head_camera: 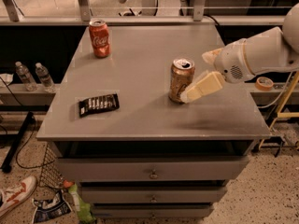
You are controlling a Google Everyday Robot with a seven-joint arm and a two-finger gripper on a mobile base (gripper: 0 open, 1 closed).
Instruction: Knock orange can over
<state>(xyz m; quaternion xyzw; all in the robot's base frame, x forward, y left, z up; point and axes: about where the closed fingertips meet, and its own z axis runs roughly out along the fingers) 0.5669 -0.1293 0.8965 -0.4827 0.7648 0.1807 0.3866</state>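
The orange can point(179, 80), golden-tan with a silver opened top, stands upright right of the middle of the grey cabinet top point(140, 59). My gripper point(196, 76) comes in from the right on a white arm. It is open and holds nothing. Its lower cream finger point(202, 87) slants down to the left, and its tip is at the can's lower right side, touching it or nearly so. The upper finger point(211, 55) sits to the right of the can's top, apart from it.
A red cola can point(99, 38) stands at the back left of the top. A black snack packet point(98, 104) lies at the front left. A tape roll point(265, 83) sits on a ledge at the right. Bottles point(35, 75) stand at the left. Drawers are below.
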